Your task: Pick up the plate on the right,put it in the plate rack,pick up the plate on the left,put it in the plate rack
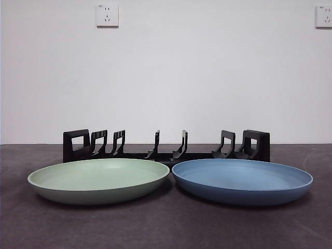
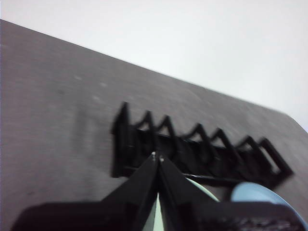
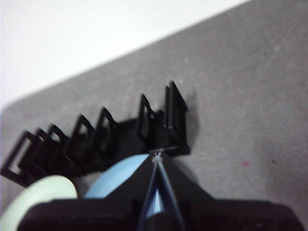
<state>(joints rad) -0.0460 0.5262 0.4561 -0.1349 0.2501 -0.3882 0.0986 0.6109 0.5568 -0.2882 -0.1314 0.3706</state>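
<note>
Currently both hands hang above the tabletop (image 1: 166, 228), and neither holds or touches anything. The left hand (image 2: 157, 157) has its two black jaws pressed together, tips meeting in a point, seen over the near edge of the green plate (image 2: 204, 191). The right hand (image 3: 156, 158) likewise has its jaws drawn together at the tips, poised over the blue plate (image 3: 118, 175).

Two plates lie flat on the dark grey tabletop, side by side with their rims almost touching: one green plate (image 1: 98, 179) on the left of the front view and one blue plate (image 1: 242, 180) on the right. Just behind them stands one black plate rack (image 1: 166, 148), long and low, with blocky ends and several upright slotted dividers between; all its slots hold nothing. Two white wall sockets (image 1: 107, 15) sit high on the pale wall behind.
</note>
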